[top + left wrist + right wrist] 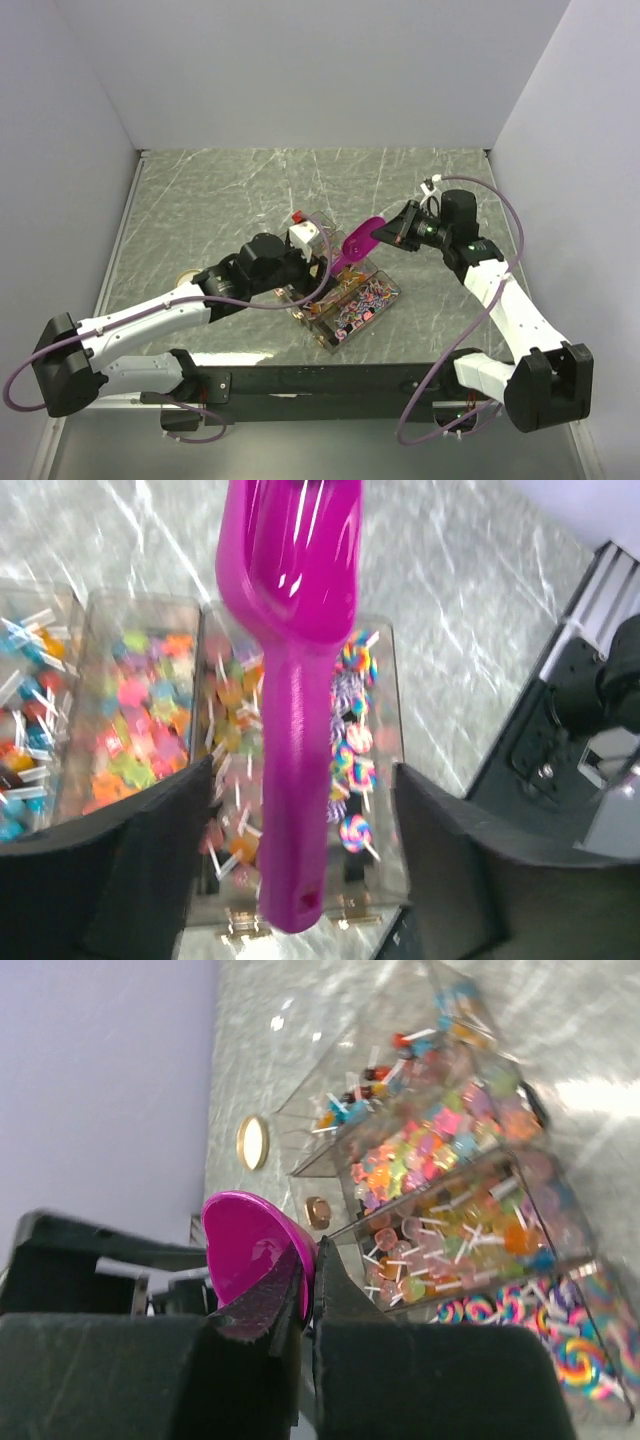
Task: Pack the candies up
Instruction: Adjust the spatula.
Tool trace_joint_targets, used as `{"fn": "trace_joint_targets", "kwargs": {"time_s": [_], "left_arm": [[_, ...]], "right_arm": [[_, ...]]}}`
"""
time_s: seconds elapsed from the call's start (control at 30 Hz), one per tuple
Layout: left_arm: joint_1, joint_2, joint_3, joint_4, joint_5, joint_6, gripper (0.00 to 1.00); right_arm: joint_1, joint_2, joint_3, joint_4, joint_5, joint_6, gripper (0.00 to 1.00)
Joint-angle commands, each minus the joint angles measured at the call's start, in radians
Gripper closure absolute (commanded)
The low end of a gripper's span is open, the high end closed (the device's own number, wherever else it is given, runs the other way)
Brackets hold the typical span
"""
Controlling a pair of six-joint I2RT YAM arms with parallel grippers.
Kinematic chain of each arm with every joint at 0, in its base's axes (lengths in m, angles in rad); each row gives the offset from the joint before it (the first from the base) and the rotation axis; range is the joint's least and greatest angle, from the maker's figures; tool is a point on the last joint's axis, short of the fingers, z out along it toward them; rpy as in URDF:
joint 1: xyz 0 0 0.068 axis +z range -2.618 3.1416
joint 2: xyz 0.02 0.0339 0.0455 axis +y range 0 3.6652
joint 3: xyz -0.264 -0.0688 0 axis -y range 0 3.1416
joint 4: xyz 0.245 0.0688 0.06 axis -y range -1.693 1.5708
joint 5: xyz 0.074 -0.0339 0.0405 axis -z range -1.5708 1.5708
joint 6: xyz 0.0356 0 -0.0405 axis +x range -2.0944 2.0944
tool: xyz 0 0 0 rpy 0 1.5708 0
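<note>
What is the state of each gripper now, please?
Left gripper: open, holding nothing.
Right gripper: closed on the scoop.

no text or label reads clearly anywhere (wrappers too blurred to tell).

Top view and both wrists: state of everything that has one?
scoop: held by the right pincer, up over the box, bowl empty.
right pincer: shut on the scoop.
left pincer: open, holding nothing.
box: open at the top, compartments filled.
candies: in the box, none in the scoop.
round lid: flat on the table, apart from the box.
</note>
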Motion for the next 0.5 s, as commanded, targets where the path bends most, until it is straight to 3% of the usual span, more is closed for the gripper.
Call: {"fn": "trace_joint_targets", "kwargs": {"time_s": [0.0, 0.17, 0.47], "left_arm": [[-0.060, -0.015, 0.005, 0.116, -0.094, 0.057, 0.18], [-0.157, 0.045, 0.028, 0.113, -0.339, 0.129, 0.16], [-0.213, 0.091, 0.023, 0.185, -0.450, 0.230, 0.18]], "right_arm": [[0.008, -0.061, 0.002, -0.075, 0.115, 0.116, 1.00], [0.018, -0.094, 0.017, -0.185, 0.198, 0.208, 1.00], [0.034, -0.101, 0.018, -0.221, 0.205, 0.229, 1.00]]}}
